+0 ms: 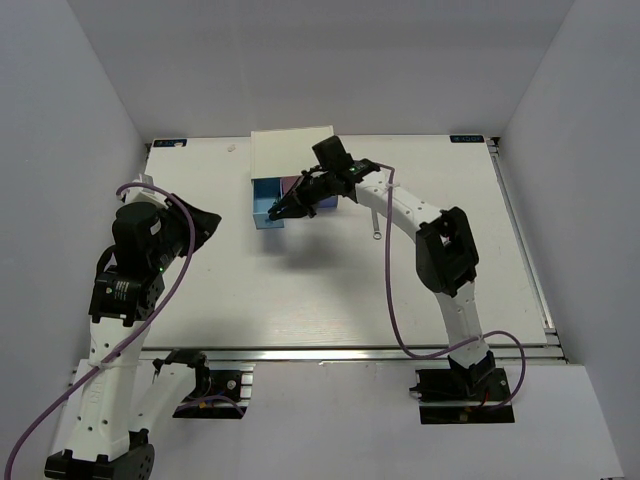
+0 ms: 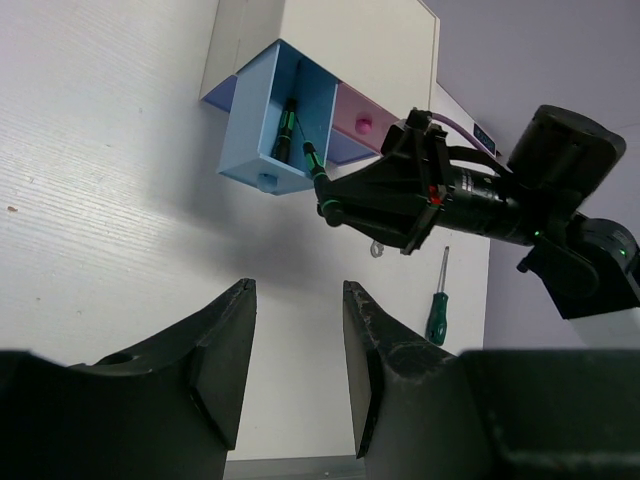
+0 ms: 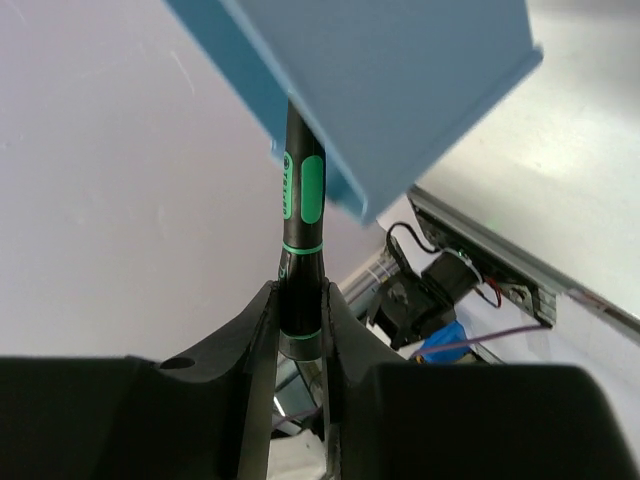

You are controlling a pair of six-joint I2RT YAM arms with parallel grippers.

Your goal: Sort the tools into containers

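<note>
My right gripper is shut on a small dark-handled screwdriver with green bands. It holds the screwdriver tip-first at the open light blue drawer; the left wrist view shows it slanting over the drawer's front edge. Another dark screwdriver lies inside that drawer. The pink drawer is shut. The green-handled screwdriver lies on the table past the right arm. The silver wrench lies by the right forearm. My left gripper is open and empty, well to the left.
The white cabinet stands at the back centre of the white table. The right arm stretches across the table's right half. A purple cable loops beside it. Grey walls close in both sides.
</note>
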